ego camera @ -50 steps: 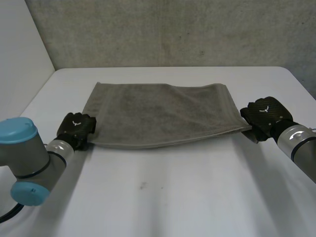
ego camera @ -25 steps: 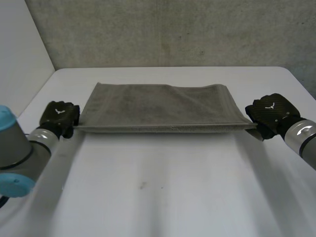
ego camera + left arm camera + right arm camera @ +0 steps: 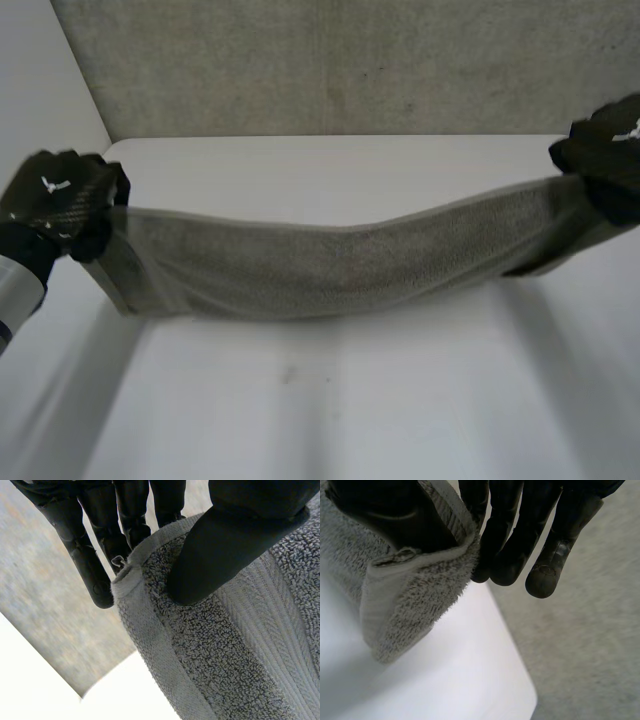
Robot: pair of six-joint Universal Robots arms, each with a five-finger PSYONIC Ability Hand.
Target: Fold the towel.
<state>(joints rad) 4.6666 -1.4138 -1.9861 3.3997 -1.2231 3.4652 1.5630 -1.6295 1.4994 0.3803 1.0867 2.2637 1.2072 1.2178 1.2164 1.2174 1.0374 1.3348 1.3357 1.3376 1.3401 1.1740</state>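
A grey towel (image 3: 340, 265) hangs stretched in the air above the white table (image 3: 330, 400), sagging in its middle. My left hand (image 3: 60, 200) pinches the towel's left end. In the left wrist view the thumb (image 3: 225, 545) presses the cloth's corner (image 3: 210, 630) against the fingers (image 3: 95, 555). My right hand (image 3: 610, 150) grips the right end, a little higher than the left. The right wrist view has the thumb (image 3: 395, 515) clamped on the folded corner (image 3: 415, 585) against the fingers (image 3: 520, 535).
A grey wall (image 3: 340, 60) runs behind the table's far edge. A white panel (image 3: 40, 80) stands at the left. In the right wrist view the table's corner (image 3: 520, 695) sits above a grey floor (image 3: 590, 645).
Both hands have risen and moved apart, lifting the towel off the table. Its near edge was already held up a second ago and it now hangs slightly slack between them.
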